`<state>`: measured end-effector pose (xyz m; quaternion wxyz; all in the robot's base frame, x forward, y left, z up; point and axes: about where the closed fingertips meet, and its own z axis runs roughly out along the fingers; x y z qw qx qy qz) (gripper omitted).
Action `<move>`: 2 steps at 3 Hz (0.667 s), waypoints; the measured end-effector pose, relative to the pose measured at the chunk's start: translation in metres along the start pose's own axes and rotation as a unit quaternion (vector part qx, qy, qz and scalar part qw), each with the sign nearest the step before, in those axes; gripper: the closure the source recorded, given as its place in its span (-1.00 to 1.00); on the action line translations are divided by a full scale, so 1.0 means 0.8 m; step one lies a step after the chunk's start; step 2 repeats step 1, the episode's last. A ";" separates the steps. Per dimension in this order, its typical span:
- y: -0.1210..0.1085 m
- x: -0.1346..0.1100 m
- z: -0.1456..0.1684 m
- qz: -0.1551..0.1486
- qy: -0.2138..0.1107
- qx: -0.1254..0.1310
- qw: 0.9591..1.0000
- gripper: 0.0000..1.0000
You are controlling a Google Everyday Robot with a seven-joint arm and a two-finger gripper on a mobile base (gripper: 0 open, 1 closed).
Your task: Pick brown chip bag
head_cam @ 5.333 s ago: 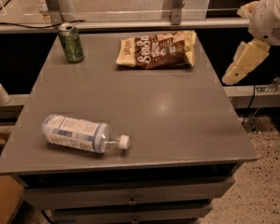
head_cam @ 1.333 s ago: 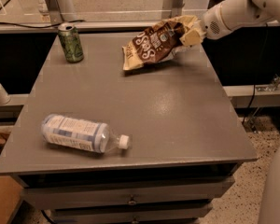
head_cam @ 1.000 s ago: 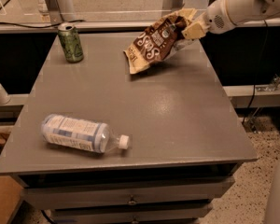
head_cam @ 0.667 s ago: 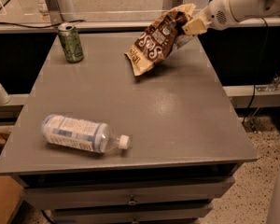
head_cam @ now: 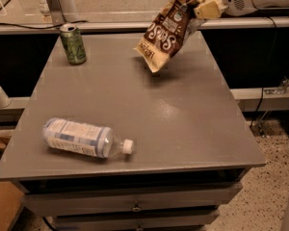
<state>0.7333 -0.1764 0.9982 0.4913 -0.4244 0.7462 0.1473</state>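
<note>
The brown chip bag (head_cam: pixel 166 32) hangs in the air above the far right part of the grey table (head_cam: pixel 183 114). It has a dark brown middle with white lettering and tan ends, and it dangles with its lower end down and to the left. My gripper (head_cam: pixel 200 5) comes in from the upper right on a white arm and is shut on the bag's upper end. The bag is clear of the tabletop.
A green can (head_cam: pixel 73 44) stands upright at the far left of the table. A clear plastic bottle (head_cam: pixel 85 138) lies on its side near the front left, cap to the right. Drawers sit below the tabletop; a rail runs behind the table.
The gripper took hold of the bag's right end where it lay on the table and has lifted it up. The bag now hangs free of the table. Can and bottle have not moved.
</note>
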 end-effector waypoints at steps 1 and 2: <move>0.000 0.000 0.000 0.000 0.000 0.000 1.000 1.00; 0.000 0.000 0.000 0.000 0.000 0.000 1.000 1.00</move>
